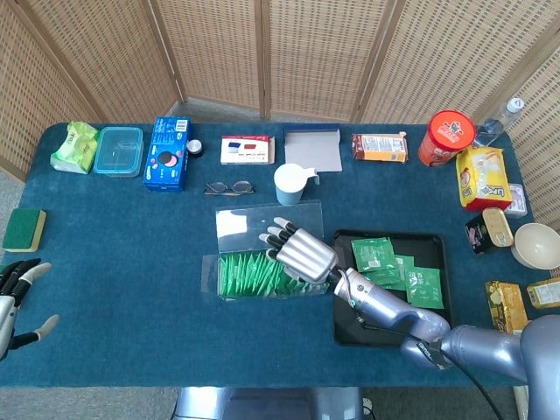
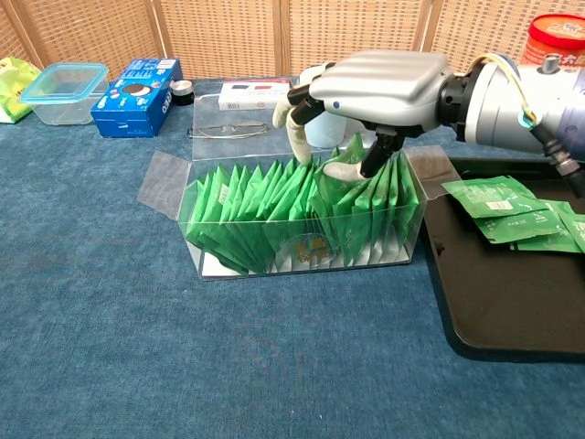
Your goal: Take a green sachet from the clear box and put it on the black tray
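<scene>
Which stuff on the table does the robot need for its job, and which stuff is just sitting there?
Needed:
right robot hand, pinching one green sachet
clear box of sachets
black tray

Just sitting there:
glasses
white cup
blue cookie box
red canister
sponge

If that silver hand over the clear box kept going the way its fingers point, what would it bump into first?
Probably the green sachets: the right hand has its fingers angled down into the clear box, thumb already among the packets. Depth is hard to judge.
</scene>
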